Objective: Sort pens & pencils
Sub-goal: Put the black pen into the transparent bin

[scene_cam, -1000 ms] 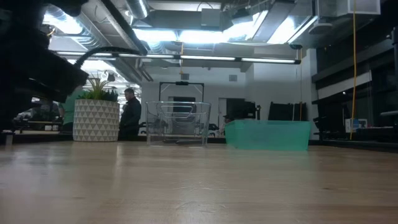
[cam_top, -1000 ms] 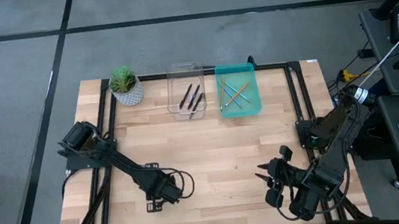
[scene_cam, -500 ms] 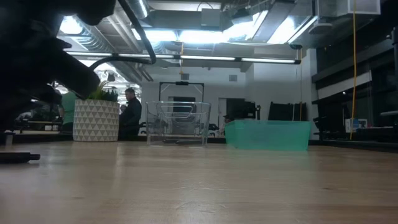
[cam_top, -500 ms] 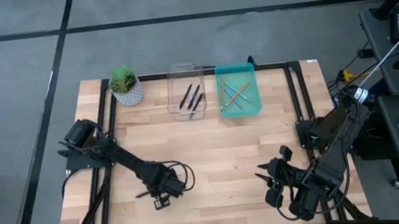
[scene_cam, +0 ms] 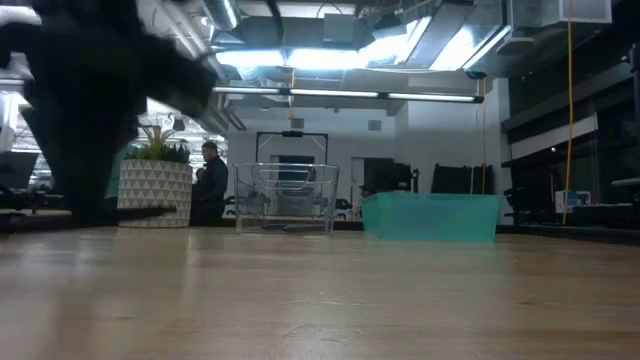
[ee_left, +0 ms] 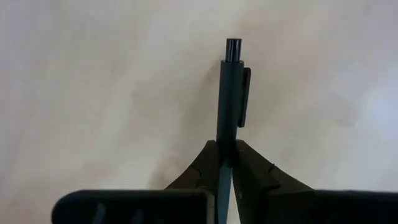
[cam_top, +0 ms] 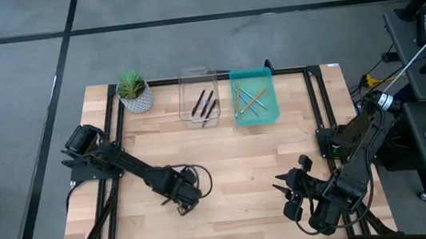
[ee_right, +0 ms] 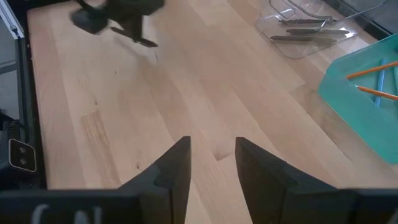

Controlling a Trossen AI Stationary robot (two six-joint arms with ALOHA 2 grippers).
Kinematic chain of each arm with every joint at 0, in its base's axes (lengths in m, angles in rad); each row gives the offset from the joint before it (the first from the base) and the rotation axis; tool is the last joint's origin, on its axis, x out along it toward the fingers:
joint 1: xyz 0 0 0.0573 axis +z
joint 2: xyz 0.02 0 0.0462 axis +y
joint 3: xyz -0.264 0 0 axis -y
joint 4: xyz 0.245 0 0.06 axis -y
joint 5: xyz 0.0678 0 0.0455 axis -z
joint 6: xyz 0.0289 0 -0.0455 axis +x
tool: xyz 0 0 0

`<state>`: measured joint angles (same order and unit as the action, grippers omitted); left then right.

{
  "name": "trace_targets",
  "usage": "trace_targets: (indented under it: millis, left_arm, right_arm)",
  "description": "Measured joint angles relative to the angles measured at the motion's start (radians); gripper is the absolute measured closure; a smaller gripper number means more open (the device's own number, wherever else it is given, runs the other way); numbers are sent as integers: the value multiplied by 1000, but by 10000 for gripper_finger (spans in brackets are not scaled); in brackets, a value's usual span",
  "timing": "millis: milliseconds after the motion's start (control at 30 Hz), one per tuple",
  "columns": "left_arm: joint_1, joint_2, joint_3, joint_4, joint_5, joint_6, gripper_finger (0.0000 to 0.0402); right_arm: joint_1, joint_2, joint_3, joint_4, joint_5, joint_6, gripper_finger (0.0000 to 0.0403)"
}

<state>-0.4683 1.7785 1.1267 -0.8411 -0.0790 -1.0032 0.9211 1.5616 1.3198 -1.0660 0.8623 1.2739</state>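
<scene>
Pen (ee_left: pixel 230 99), black, with a clip on one side and a round button end, sits pinched in my left pincer (cam_top: pixel 184 205), the dark fingers (ee_left: pixel 202 168) pressed together on its barrel, low over the bare middle of the table (cam_top: pixel 234 165) toward the near-left. In the high view I cannot make out the pen itself under the pincer. Nothing stands between it and the bins at the far edge; the pale wood planks lie bare there.

More pens (cam_top: pixel 205 103), short black sticks, lie side by side in a clear plastic bin (cam_top: pixel 196 79) at the far side. Just beside it, on its right, a teal bin (cam_top: pixel 252 75) holds the pencils (cam_top: pixel 250 102), orange and light blue, lying criss-crossed. To the left of the clear bin stands a small green plant (cam_top: pixel 132 84) in a white, triangle-patterned pot (scene_cam: pixel 154 194).

My right pincer (ee_right: pixel 212 163) waits over the near-right part of the table, its fingers spread with nothing between them.

In the low view, a person (scene_cam: pixel 209 182) stands in the room beyond the table, behind the pot.
</scene>
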Motion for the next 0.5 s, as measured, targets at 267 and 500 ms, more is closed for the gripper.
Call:
trace_targets:
  millis: [267, 500]
  left_arm:
    - [43, -82, 59, 9, -40, 23, 385]
    - [187, -117, 198, 30, -71, 212, 385]
  right_arm:
    - [0, 0, 0, -3, 0, 0, 276]
    - [0, 0, 0, -7, 0, 0, 276]
